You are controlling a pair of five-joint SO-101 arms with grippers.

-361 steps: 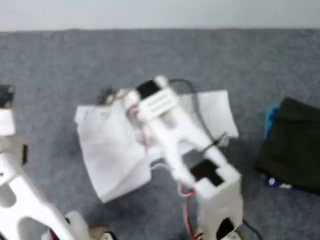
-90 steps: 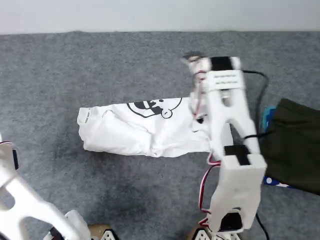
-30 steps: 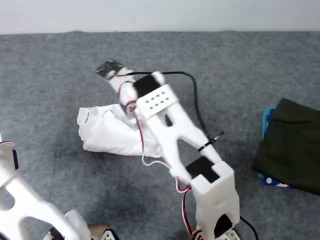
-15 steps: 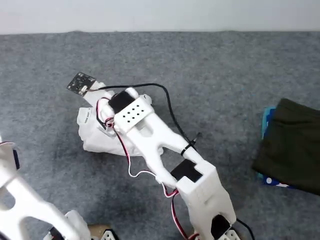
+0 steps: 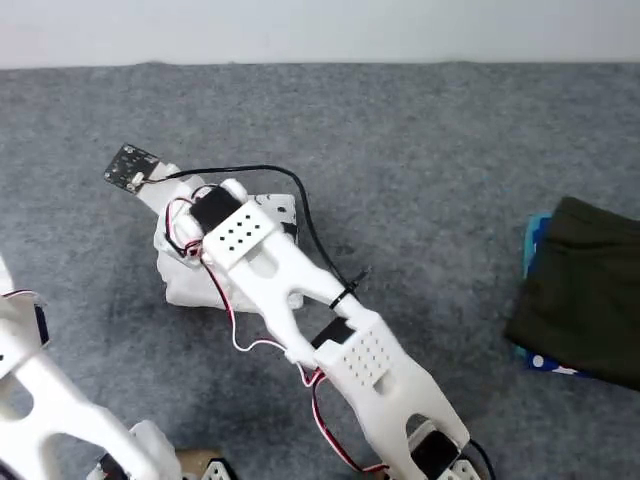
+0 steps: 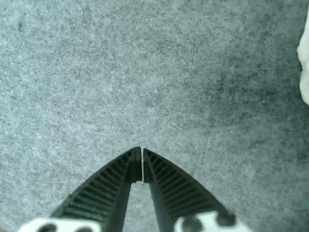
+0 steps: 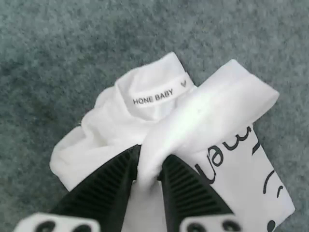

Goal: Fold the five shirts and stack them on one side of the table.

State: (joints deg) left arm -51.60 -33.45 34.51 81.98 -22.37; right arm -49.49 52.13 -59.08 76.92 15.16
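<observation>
Right tool (image 7: 148,164) clamped on white shirt (image 7: 203,116) fold; left tool (image 6: 142,159) together above grey table (image 6: 145,72).

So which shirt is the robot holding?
The white shirt, pinched between the right fingers. The dark shirt and the blue one under it lie apart at the side, untouched.

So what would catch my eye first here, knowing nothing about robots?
The long white right arm slanting across the grey table, its black fingers pinched on a fold of a bunched white shirt left of centre. Next, the dark folded clothes stacked at the table's right edge.
</observation>
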